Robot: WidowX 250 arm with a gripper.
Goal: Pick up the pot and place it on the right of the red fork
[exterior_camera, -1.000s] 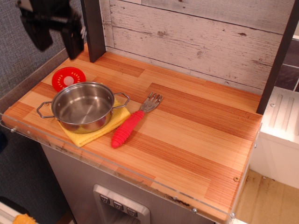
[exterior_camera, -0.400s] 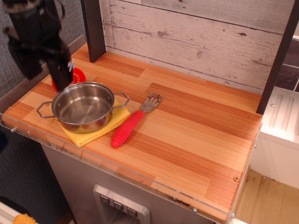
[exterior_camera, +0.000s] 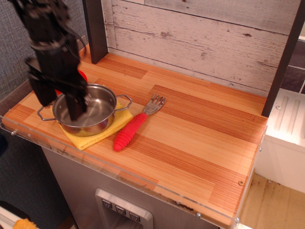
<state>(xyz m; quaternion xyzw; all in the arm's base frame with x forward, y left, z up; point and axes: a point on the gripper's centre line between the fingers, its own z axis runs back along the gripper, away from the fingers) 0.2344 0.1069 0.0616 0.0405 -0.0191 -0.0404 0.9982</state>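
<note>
- Near the left end of the wooden counter (exterior_camera: 190, 129), the pot (exterior_camera: 93, 114) sits upright on a folded yellow cloth (exterior_camera: 102, 133); the cloth presumably keeps the steel from sliding on the wood.
- Black gripper (exterior_camera: 59, 102): hangs over the pot's left rim, jaws spread. One finger (exterior_camera: 76, 105) reaches down inside the bowl while the other stands outside, a stance suited to pinching the wall. Nothing is held; whether the fingers touch the metal cannot be told.
- Red fork (exterior_camera: 133, 126): lies diagonally just right of the cloth, tines toward the back wall, handle toward the front edge.
- Bare wood to the right of the fork offers ample room, so the pot would have to be carried across it.
- Red disc (exterior_camera: 82, 75): mostly hidden behind the gripper, beyond the pot.
- Likely risk: a one-sided rim grip may let the pot tilt when lifted.
</note>
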